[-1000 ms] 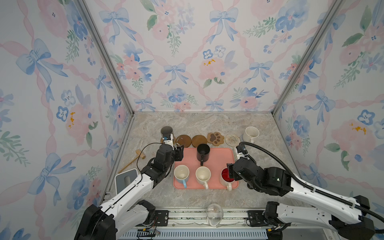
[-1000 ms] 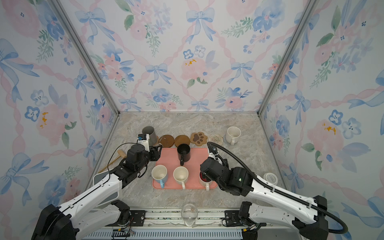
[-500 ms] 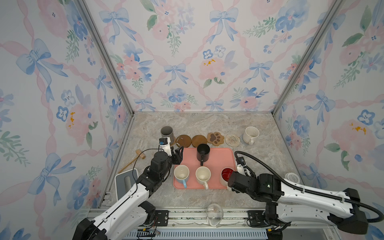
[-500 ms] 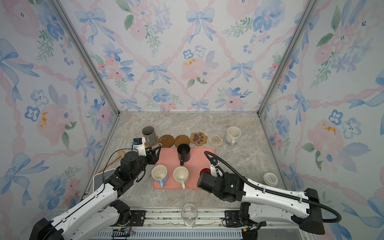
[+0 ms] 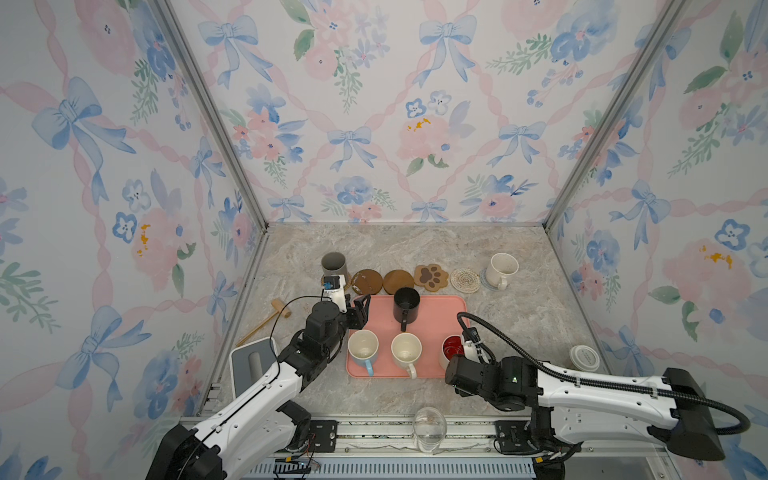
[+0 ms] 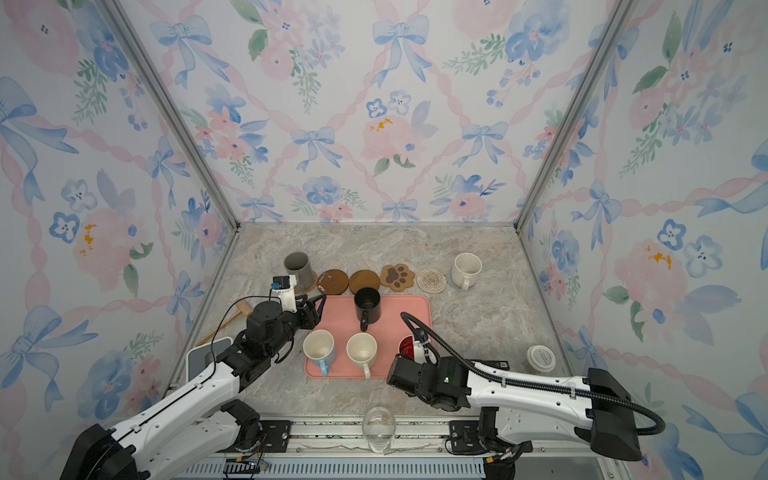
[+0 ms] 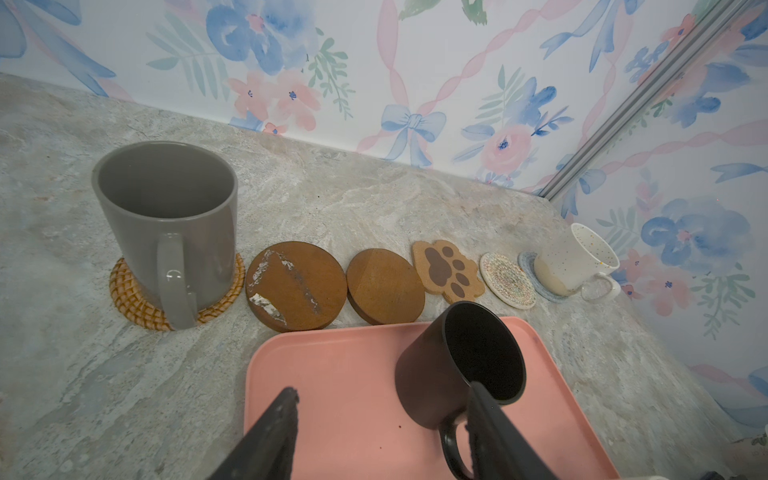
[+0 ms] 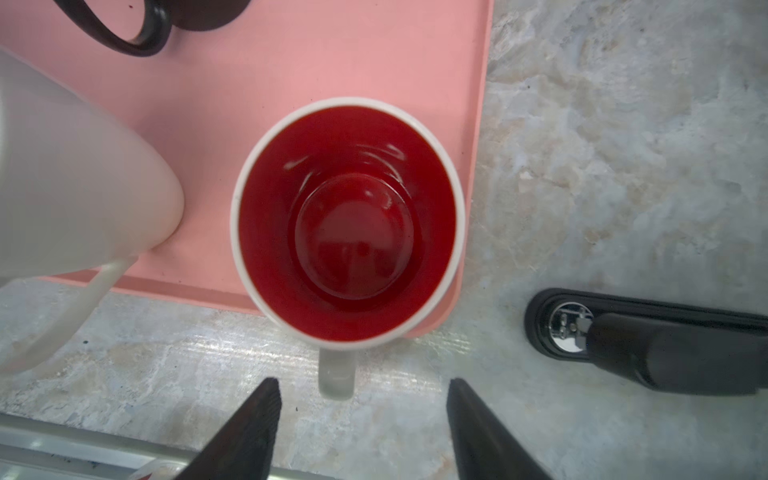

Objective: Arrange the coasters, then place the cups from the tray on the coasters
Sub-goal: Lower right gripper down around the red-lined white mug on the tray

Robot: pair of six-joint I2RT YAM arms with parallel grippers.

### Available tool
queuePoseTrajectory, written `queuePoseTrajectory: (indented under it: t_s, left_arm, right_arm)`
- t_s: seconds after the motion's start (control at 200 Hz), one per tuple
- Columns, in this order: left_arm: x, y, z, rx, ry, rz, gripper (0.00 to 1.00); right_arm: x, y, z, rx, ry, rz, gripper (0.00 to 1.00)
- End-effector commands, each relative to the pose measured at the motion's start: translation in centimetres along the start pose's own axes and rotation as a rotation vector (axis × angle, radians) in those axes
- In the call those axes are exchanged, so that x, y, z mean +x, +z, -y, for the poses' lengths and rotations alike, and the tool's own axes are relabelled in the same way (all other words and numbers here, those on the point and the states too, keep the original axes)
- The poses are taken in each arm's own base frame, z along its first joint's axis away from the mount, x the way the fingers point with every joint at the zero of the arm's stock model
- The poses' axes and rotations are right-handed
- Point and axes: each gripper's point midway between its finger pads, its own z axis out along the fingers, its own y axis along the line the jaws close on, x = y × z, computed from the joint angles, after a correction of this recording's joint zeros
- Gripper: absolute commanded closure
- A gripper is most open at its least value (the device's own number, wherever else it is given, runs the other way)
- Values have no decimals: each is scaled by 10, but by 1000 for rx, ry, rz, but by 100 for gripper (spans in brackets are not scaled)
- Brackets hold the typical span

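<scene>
Along the back runs a row of coasters. A grey cup (image 5: 333,264) stands on the rattan one (image 7: 137,307). Two brown rounds (image 5: 367,281) (image 5: 398,281), a paw print (image 5: 431,277) and a white woven one (image 5: 465,280) lie bare. A cream cup (image 5: 503,268) stands on the grey-blue one (image 5: 485,279). The pink tray (image 5: 440,307) holds a black cup (image 5: 406,305), a pale blue cup (image 5: 363,347), a cream cup (image 5: 406,349) and a red-inside cup (image 5: 453,349). My left gripper (image 7: 384,390) hangs open over the tray's far left corner, beside the black cup's handle. My right gripper (image 8: 362,382) is open just short of the red-inside cup's handle (image 8: 336,374).
A wooden mallet (image 5: 270,318) and a grey-white device (image 5: 251,363) lie left of the tray. A clear glass (image 5: 429,422) stands at the front edge. A white lidded cup (image 5: 584,357) sits at the right, and a black gadget (image 8: 644,332) lies on the table next to the tray's near right corner.
My left gripper stayed by the tray's far left corner. My right arm pulled toward the front, on the near side of the red-inside cup, and its jaws narrowed.
</scene>
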Motion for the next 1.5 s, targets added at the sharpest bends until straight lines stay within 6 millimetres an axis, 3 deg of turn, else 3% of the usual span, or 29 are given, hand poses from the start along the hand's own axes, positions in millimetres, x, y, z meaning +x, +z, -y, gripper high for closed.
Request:
queuePoseTrajectory:
  t_s: [0.0,0.245,0.5,1.495]
  left_arm:
    - [-10,2,13,51,-5,26,39]
    - [-10,4,15,57,-4,23,39]
    - [-12,1,14,54,-4,35,39]
    - [-9,5,12,45,9,23,39]
  right_arm:
    - [6,7,-9,-20,5,-13,35]
    - [10,16,-17,-34,3,-26,41]
    - [20,28,-11,-18,24,-100,45]
    - [15,44,-1,-12,33,-171,59]
